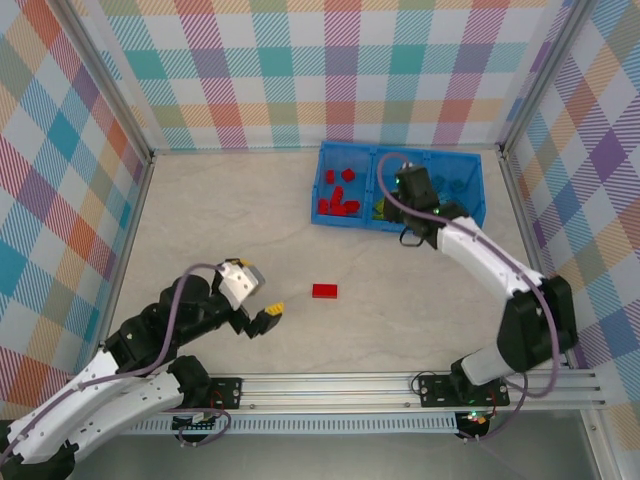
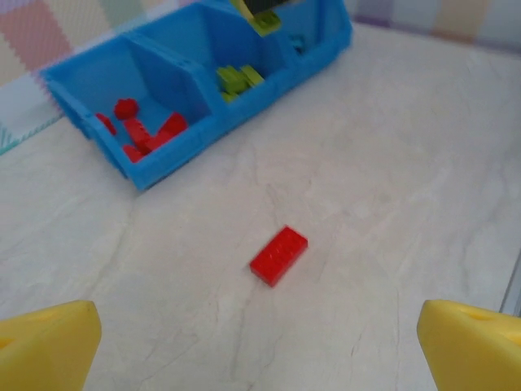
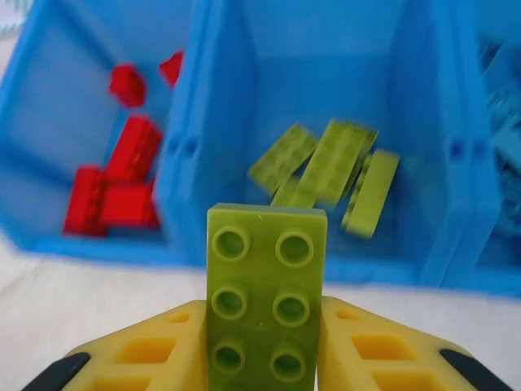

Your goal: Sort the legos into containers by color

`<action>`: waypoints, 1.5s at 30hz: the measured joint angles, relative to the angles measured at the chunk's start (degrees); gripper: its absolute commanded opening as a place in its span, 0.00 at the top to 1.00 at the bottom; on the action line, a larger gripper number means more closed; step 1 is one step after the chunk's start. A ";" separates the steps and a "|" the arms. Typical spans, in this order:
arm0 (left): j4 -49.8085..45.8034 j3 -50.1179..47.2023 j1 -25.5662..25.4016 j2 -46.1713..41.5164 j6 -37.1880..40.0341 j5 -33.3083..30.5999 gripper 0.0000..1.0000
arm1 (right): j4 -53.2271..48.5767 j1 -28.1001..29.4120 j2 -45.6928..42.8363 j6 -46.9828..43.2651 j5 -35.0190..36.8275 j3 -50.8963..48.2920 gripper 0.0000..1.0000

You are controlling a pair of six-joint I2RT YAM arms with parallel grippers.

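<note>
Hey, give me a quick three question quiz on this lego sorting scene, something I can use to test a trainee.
1. Is the left gripper open or shut?
2. The right gripper holds a piece of which colour? A red; B lime green; C light blue.
3. True or false: nothing red is left outside the blue tray.
Key:
1. Open, with nothing between its fingers.
2. B: it is shut on a lime green brick.
3. False: one red brick lies on the table, apart from the tray.
</note>
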 measured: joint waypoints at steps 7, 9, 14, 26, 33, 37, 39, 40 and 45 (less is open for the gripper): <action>3.52 1.60 0.02 8.26 -14.10 -6.23 0.00 | 0.90 -5.33 20.20 -5.09 -4.00 17.09 0.44; 4.33 1.29 0.02 10.08 -16.39 -6.69 0.00 | -0.26 -5.42 23.76 -5.97 -4.79 21.09 0.36; 6.25 -0.44 0.02 10.08 -20.83 -7.28 0.00 | -3.63 -5.40 24.48 -6.99 -6.75 24.37 0.34; 10.36 -1.84 -0.31 23.61 -37.75 -7.89 0.01 | -2.64 -4.83 -16.09 -1.84 -23.61 -6.23 0.00; 7.56 11.87 -4.28 52.22 -45.11 -11.54 0.00 | -7.67 -4.59 -32.65 0.46 -33.79 -19.28 0.00; 6.45 22.01 -6.32 64.61 -46.64 -12.79 0.00 | -11.02 -4.59 -36.61 1.99 -38.47 -22.97 0.00; 6.49 24.46 -7.32 68.81 -47.41 -13.09 0.00 | -12.22 -4.59 -37.62 2.40 -40.46 -24.81 0.00; 6.43 24.81 -7.65 69.99 -47.80 -13.29 0.00 | -12.81 -4.59 -37.81 2.54 -41.35 -25.68 0.00; 5.05 24.96 -8.26 74.10 -50.47 -15.74 0.00 | -15.10 -4.59 -38.27 4.02 -44.89 -29.33 0.00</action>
